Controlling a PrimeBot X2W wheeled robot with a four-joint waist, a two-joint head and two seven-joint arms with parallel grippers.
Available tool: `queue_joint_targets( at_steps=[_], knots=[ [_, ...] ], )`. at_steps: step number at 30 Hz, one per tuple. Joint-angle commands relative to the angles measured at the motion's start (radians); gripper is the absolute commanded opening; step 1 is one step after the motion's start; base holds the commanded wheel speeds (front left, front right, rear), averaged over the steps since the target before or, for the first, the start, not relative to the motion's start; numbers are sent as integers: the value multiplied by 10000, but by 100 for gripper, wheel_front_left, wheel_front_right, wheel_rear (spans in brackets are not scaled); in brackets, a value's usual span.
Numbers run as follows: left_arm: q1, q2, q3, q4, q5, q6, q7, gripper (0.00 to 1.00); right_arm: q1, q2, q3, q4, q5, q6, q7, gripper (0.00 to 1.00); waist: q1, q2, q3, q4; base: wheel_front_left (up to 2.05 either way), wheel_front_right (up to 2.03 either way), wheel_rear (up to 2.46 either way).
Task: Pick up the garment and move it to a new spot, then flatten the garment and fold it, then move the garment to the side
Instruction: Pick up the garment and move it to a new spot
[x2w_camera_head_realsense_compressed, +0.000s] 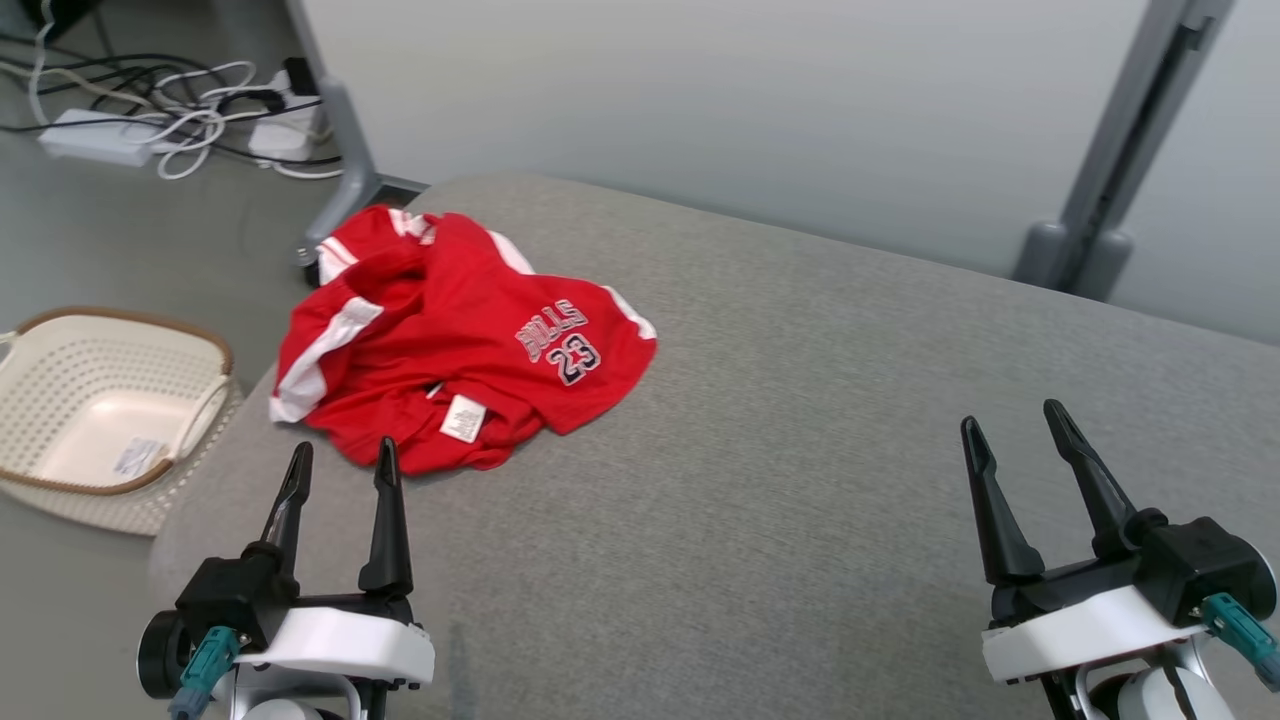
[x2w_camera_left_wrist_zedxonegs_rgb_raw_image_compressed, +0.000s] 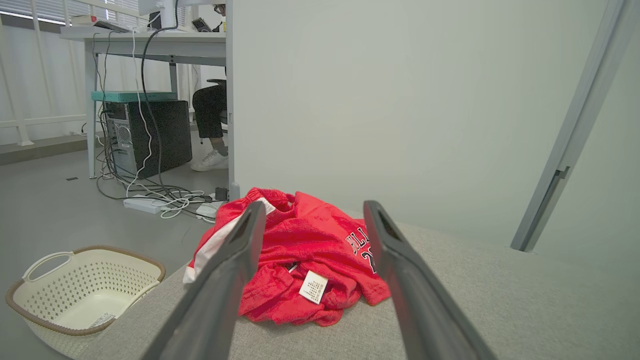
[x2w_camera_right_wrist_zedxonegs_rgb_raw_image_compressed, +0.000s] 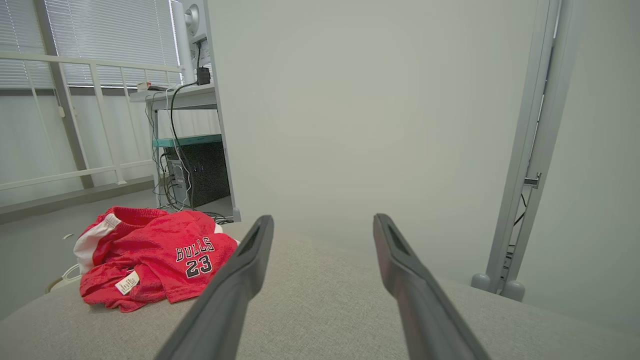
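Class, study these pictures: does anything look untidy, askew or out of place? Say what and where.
The red Bulls garment lies crumpled in a heap at the far left corner of the grey cushion, its white label turned outward. Cables lie tangled on the floor behind.

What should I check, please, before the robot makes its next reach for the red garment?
1. Open, empty left gripper: ok.
2. Open, empty right gripper: ok.
3. The red garment just ahead of the left gripper: ok.
4. The red garment lying flat: not ok, crumpled.
5. Room on the grey cushion beside it: ok.
6. The red garment wholly on the grey cushion: cannot tell at its left edge.
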Motion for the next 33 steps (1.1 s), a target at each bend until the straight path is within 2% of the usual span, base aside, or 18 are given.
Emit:
queue_joint_targets(
  at_steps=[1, 10, 16, 21, 29, 33],
  knots=[
    [56, 40, 43, 29, -14, 51, -21, 100, 69, -55, 5, 12, 21, 1, -43, 100, -1, 0, -25, 315, 0, 0, 0],
    [99, 39, 242, 76, 37, -80, -21, 100, 14, 0, 129, 83, 25, 1, -42, 100, -1, 0, -37, 673, 0, 0, 0],
    [25, 40, 387, 273, -161, 3, -21, 100, -71, 38, 242, 101, 82, 1, -42, 100, -1, 0, -27, 493, 0, 0, 0],
    [-525, 183, 498, 885, -211, -242, 45, 100, -121, 2, 290, 18, 107, 1, -33, 100, -1, 0, 74, 232, 0, 0, 0],
    [-2463, 1184, 863, 1545, -498, -314, 1903, 100, -297, -146, 386, -112, 13, 1, -30, 100, -1, 0, 456, -250, 0, 0, 0],
    [-3571, 1605, 911, 2086, -826, -589, 3062, 100, -466, -289, 422, -211, 1, 1, -27, 100, -1, 0, 773, -480, 0, 0, 0]
  ],
)
